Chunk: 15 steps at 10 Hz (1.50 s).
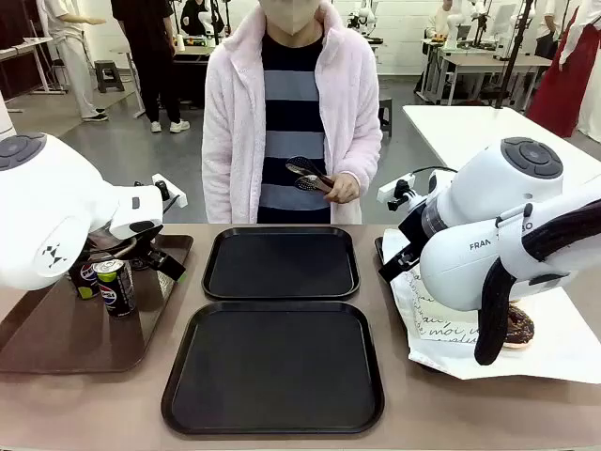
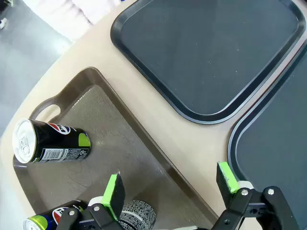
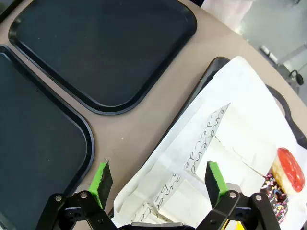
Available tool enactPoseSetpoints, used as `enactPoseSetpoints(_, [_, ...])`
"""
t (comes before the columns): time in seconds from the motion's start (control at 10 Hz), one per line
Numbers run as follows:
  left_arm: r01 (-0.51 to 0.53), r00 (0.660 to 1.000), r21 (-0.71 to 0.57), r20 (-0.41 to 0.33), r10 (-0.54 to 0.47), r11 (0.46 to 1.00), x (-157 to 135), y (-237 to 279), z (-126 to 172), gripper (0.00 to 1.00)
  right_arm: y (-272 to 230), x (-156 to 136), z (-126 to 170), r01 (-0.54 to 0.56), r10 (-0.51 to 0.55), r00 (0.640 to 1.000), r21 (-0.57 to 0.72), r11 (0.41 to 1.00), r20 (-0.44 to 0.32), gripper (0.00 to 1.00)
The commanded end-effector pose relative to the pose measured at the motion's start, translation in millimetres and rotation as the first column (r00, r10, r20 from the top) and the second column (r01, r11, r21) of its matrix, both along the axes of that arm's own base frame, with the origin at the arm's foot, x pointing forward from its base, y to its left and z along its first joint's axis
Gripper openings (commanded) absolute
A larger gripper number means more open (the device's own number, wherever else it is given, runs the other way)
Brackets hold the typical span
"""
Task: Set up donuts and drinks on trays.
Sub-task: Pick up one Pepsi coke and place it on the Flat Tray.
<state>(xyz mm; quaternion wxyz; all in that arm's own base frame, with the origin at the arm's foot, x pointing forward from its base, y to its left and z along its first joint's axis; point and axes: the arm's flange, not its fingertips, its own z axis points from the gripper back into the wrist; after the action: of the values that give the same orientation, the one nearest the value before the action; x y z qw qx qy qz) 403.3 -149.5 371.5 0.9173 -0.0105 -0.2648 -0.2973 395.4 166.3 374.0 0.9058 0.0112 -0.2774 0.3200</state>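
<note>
Front view: two matching black plastic trays with rounded corners and raised rims lie in the middle of the tan table, a farther tray point(image 1: 282, 265) and a nearer tray point(image 1: 272, 368), both bare. At the left, slim black soda cans point(image 1: 115, 287) stand on a long brown plastic tray point(image 1: 56, 343), under the white left arm point(image 1: 47, 207). At the right, the white right arm point(image 1: 488, 225) hangs over a tray lined with white paper point(image 1: 563, 352), where a chocolate-sprinkled ring donut point(image 1: 519, 326) peeks out. A person in a pink fleece stands opposite, holding metal tongs point(image 1: 308, 176).

Left wrist view: the left gripper point(image 2: 170, 184) is spread wide and holds nothing. It hangs above the brown tray's inner rim, with two cans just under its left finger and a third can point(image 2: 50, 141) standing well apart.

Right wrist view: the right gripper point(image 3: 158, 179) is also spread and empty, above stacked white paper sleeves point(image 3: 206, 148) with black script. A pink-topped donut point(image 3: 290, 167) lies beside the sprinkled one, near the picture's right edge.

Nothing is placed yet, so this looks like the opening step, probably fetching a first can. That calls for lowering the fingers astride one can, clear of its neighbour, then lifting it over the brown rim. Both black trays offer open room.
</note>
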Motion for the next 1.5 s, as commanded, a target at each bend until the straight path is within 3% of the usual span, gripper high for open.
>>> enactPoseSetpoints(0.0, [0.000, 1.000, 0.000, 0.000, 0.000, 1.000, -0.1, 0.0, 0.0, 1.00, 0.0, 0.0, 0.0, 0.000, 0.000, 1.000, 0.000, 1.000, 0.000, 1.00])
enactPoseSetpoints(1.4, [0.000, 1.000, 0.000, 0.000, 0.000, 1.000, 0.0, -0.1, 0.0, 1.00, -0.1, 0.0, 0.0, 0.000, 0.000, 1.000, 0.000, 1.000, 0.000, 1.00])
